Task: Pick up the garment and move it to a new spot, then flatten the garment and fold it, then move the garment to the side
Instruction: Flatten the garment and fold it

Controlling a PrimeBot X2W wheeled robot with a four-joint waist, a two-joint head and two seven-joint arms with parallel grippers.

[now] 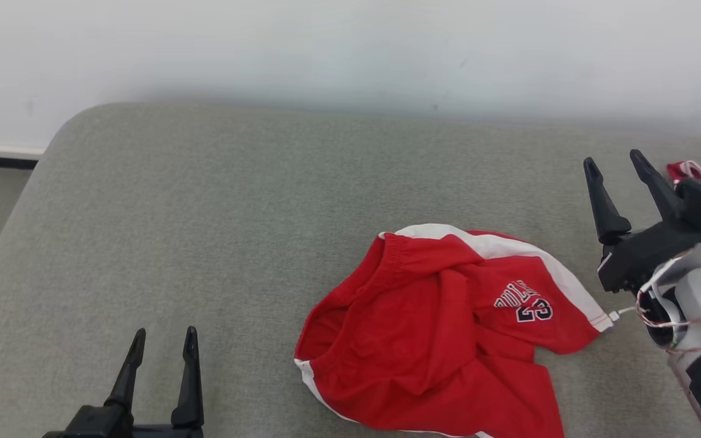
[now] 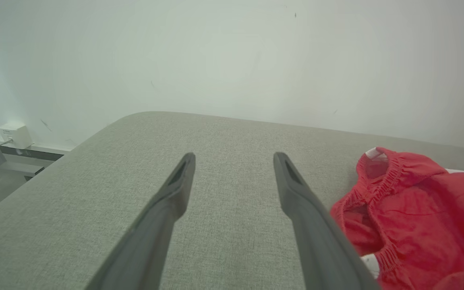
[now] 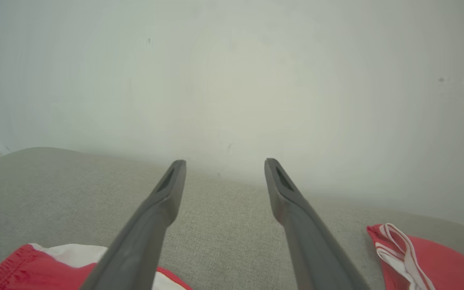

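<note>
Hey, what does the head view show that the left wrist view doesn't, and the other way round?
The head view adds the right hand, open and apart from the red garment, on its right side, plus the lettering with 23 printed on the cloth. The left wrist view adds a small white box low by the wall, past the cushion's corner. Both share the open left hand, the crumpled garment lying free on the grey cushion, and the white wall behind.

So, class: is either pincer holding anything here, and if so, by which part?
Nothing is held. The left pincer and right pincer stand open, empty; the red shorts lie free.
</note>
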